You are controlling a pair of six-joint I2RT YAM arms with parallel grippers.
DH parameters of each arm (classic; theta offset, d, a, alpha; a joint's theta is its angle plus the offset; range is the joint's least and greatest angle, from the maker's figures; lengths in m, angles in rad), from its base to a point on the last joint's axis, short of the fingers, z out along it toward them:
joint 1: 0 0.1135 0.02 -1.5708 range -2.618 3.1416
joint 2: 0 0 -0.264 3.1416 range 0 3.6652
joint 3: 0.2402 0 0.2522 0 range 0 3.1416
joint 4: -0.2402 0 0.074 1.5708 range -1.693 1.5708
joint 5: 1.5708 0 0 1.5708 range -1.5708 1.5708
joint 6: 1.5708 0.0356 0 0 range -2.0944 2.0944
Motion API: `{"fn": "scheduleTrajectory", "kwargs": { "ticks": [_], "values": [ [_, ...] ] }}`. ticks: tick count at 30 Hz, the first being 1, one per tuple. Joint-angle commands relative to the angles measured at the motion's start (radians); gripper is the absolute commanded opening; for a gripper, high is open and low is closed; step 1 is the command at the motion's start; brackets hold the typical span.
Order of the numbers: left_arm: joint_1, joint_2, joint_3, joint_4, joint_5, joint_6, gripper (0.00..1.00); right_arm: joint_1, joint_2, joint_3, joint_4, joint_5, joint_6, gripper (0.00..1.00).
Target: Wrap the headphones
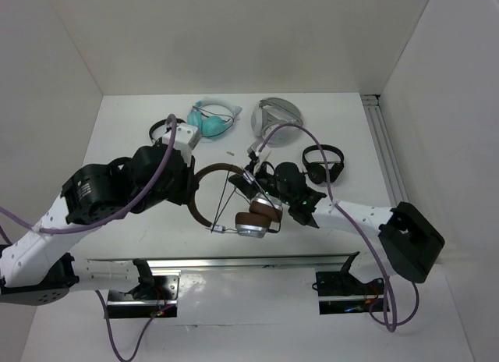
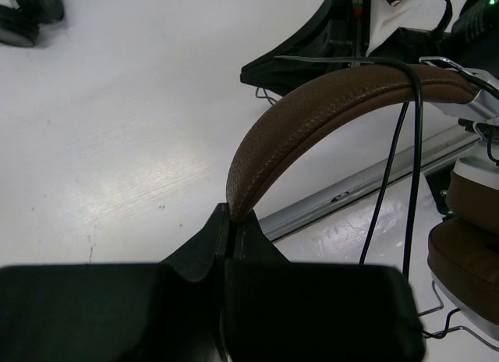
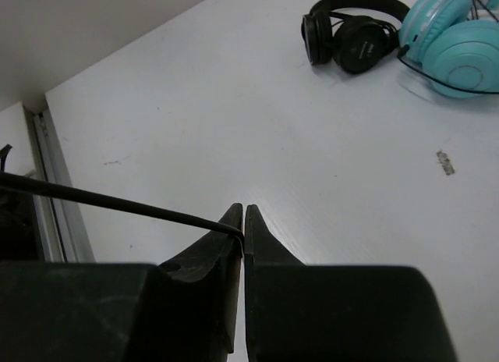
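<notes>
Left gripper (image 2: 231,218): jaws pinched nearly closed on the lower left end of the brown headband (image 2: 335,97), fingertips on either side of the band's edge. The headphones (image 1: 257,216) hang above the middle of the table (image 1: 312,128), between the two arms, headband arcing up and rightward from the left claw in the left wrist view. Thin black cable (image 3: 117,201) crosses over the top of the headband; two strands run down from it towards the table. The silver-and-brown earcups (image 2: 468,253) sit at the right end of the band, one stacked against the other. Right gripper (image 3: 243,221): jaws shut to a hairline gap, cable nipped at the fingertips and running off taut to the left of the right wrist view. Back row: small black pair (image 1: 164,130), teal pair (image 1: 212,120) just beside it, grey pair (image 1: 277,115). Another black pair (image 1: 322,163) lies beyond the right arm
</notes>
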Motion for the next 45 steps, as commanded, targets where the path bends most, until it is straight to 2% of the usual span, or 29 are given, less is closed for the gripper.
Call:
{"fn": "scheduleTrajectory", "kwargs": {
  "ticks": [1,4,9,14,21,32,36,41,45],
  "values": [
    [-0.005,0.032,0.117,0.030,-0.091,-0.119,0.00,-0.017,0.076,-0.032,0.121,-0.011,0.077,0.07],
    [-0.005,0.082,0.200,-0.068,-0.128,-0.146,0.00,-0.017,0.098,-0.050,0.157,0.035,0.086,0.01],
    [-0.005,0.130,0.242,-0.128,-0.117,-0.146,0.00,-0.036,0.086,-0.075,0.155,0.185,0.097,0.00],
    [-0.005,0.121,0.165,-0.114,-0.053,-0.146,0.00,-0.102,0.026,-0.075,0.088,0.268,0.106,0.00],
    [-0.005,0.089,0.105,-0.125,-0.006,-0.127,0.00,-0.194,-0.019,-0.064,0.035,0.268,0.115,0.00],
    [-0.005,0.059,0.074,-0.105,0.053,-0.100,0.00,-0.318,-0.048,-0.089,0.016,0.193,0.144,0.00],
    [-0.005,0.021,0.055,-0.035,0.105,-0.089,0.00,-0.318,-0.048,-0.089,0.026,0.135,0.144,0.00],
    [-0.005,-0.017,0.033,0.111,0.161,-0.077,0.00,-0.309,0.033,-0.078,0.093,-0.100,0.155,0.00],
    [-0.005,-0.040,0.015,0.211,0.133,-0.086,0.00,-0.203,0.102,-0.087,0.192,-0.117,0.176,0.02]
  ]
}}
